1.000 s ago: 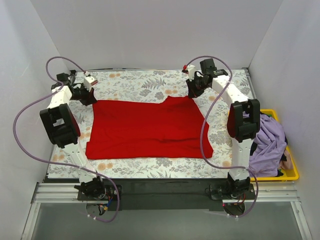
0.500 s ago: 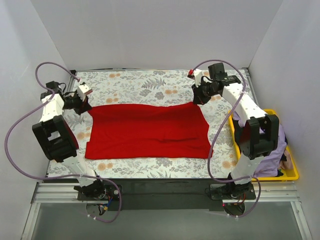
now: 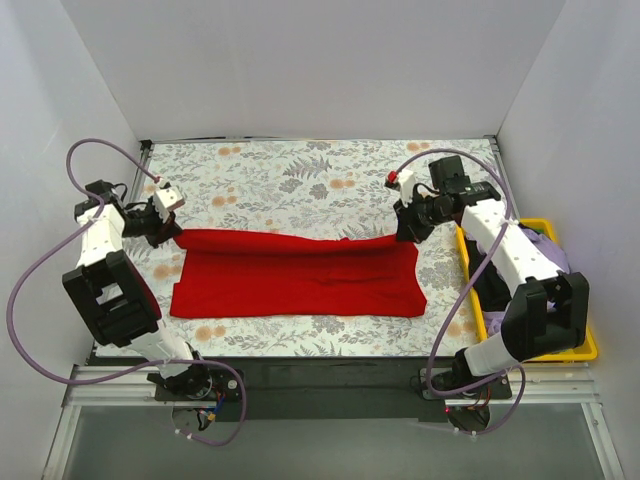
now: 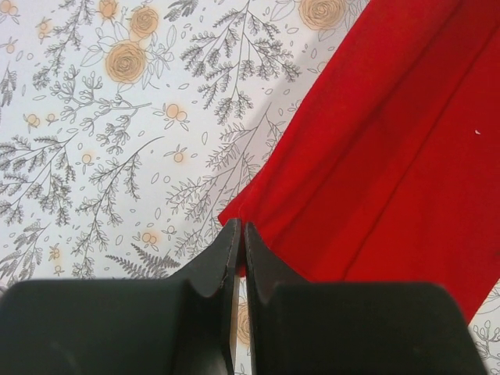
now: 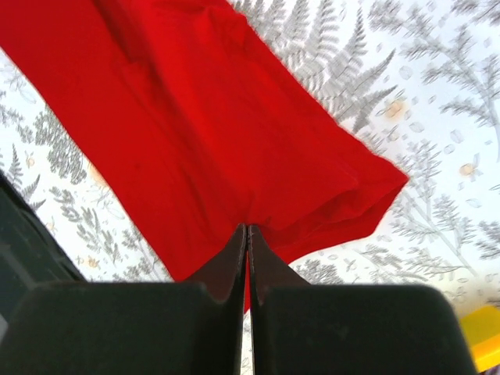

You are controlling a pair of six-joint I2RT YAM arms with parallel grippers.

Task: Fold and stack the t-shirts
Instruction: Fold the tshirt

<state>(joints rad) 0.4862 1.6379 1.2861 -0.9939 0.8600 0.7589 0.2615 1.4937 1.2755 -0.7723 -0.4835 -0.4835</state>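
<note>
Both arms are pulling the red shirt's [image 3: 295, 272] far edge nearward; it was lying flat a second ago and is now folding in half mid-table. Left gripper [image 4: 240, 234] and right gripper [image 5: 247, 234] are pinching its corners. Count: at least three shirts, with the lilac shirt [image 3: 560, 258] sitting in the one bin [image 3: 585, 345] at right.

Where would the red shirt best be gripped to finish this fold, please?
At both ends of its far edge, each from its outer side, where the left gripper and right gripper pinch it now: the shirt lies wide and limp, so both ends must travel together.
</note>
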